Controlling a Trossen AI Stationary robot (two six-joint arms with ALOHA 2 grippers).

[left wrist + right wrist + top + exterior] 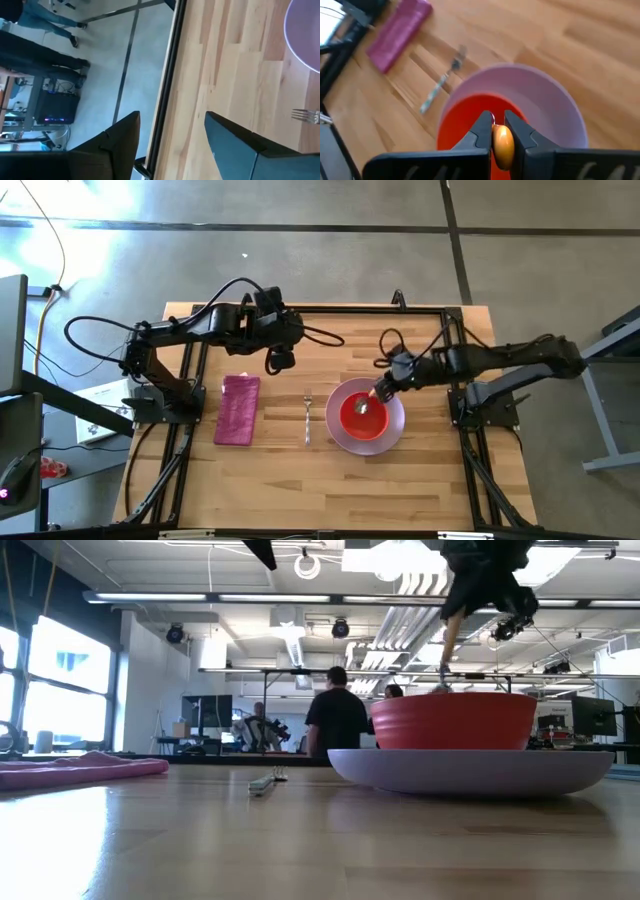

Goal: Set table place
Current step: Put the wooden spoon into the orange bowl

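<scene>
High view: the right gripper (379, 389) hangs over the far rim of the bowl (362, 414), which sits on the plate (392, 431). It holds the spoon (366, 404) with the metal end down inside the bowl. The right arm reaches in from the table's right side, stretched low and nearly straight. The napkin (239, 409) lies flat to the left, with the fork (307, 418) between it and the plate. The left gripper (281, 360) waits above the table (300, 480), beyond the napkin, its arm folded back.

Low view: the bowl (453, 720) stands level on the plate (470, 772), and the spoon's handle (449, 645) rises steeply from it to the gripper above. My worry is that a steep spoon let go here may tip against the rim and clatter out, or knock the bowl off centre. A sideways pull while the tip touches the bowl could drag bowl and plate together.

Left wrist view: the fingers (235, 145) stand wide apart with nothing between them, over the table's far edge. The fork's tines (306, 115) and a plate edge (300, 40) show nearby.

Right wrist view: the fingers (481, 131) pinch the wooden handle (502, 142) close to its end, straight above the bowl (465, 117). So short a hold could let the spoon swivel or slip if the arm jerks.
</scene>
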